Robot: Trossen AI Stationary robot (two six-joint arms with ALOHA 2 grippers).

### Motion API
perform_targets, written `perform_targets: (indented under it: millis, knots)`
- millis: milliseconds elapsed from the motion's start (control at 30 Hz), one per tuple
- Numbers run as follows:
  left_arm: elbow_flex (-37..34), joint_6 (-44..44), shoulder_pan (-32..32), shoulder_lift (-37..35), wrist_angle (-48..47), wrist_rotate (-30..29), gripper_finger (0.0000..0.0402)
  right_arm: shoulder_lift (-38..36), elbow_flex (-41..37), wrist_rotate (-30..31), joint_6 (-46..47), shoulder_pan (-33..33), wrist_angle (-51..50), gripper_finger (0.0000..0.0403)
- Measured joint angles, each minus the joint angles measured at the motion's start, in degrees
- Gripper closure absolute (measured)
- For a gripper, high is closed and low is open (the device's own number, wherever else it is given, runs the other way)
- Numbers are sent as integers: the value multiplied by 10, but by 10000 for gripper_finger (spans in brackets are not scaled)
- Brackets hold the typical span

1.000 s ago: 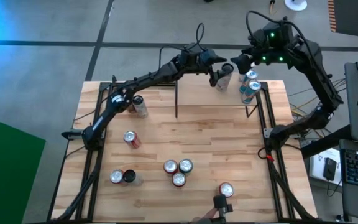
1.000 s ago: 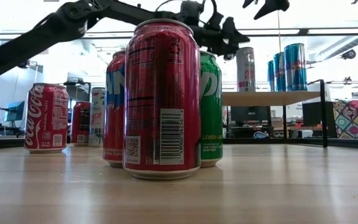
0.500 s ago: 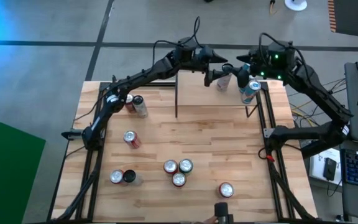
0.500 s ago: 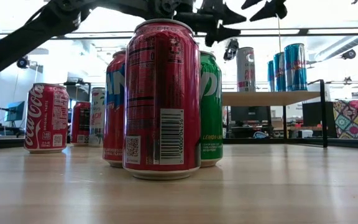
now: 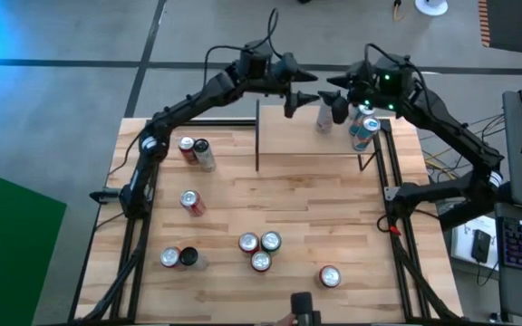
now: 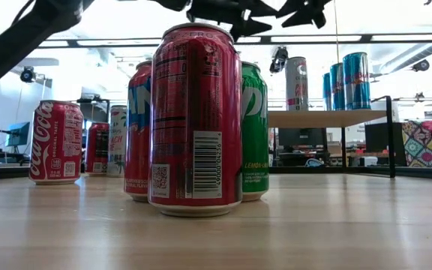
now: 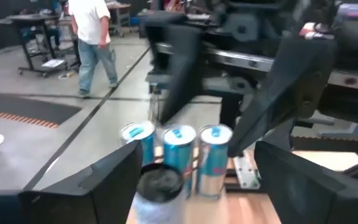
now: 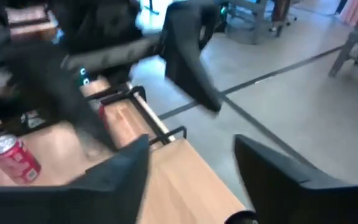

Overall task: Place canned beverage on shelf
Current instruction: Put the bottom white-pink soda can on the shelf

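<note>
Overhead, the left pincer gapes empty; low down, the silver can tops the shelf.

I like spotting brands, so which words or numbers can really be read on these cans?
"Coca-Cola", sideways, on the red can at left.
"LEMON", small, low on the green can.
Barcode digits on the front red can: too small to read.
Blue cans on the shelf: lettering illegible.

A slim silver-and-black beverage can stands upright on the small light-wood plank shelf, just beside three upright blue cans.
</note>
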Motion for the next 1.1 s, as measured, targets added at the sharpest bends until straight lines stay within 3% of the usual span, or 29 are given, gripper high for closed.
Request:
perform_targets:
  millis: [133, 267, 367, 467, 667, 767, 967, 1100]
  knots:
    - [-2, 10, 15, -12, -44, 15, 138, 7, -9, -45, -12, -3, -1, 309]
    - [-15, 4, 22, -12, -67, 35, 164, 7, -17, -120, -14, -36, -3, 343]
    - [-30, 1, 26, -11, -53, 35, 181, 6, -25, -174, -9, -76, -16, 319]
    - [-40, -6, 27, -11, -39, 36, 196, 6, -38, -215, -9, -109, -21, 270]
    - [-51, -16, 26, -11, -40, 54, 221, 12, -41, -221, -31, -121, -32, 145]
    - [-59, -17, 26, -11, -49, 53, 235, 29, -24, -186, -37, -121, -48, 96]
    - [-94, -37, 26, -33, -48, 49, 267, 100, 62, -162, -91, -124, -166, 74]
    - [-136, -18, 30, -126, -45, 19, 296, 145, 144, -163, -160, -126, -259, 78]
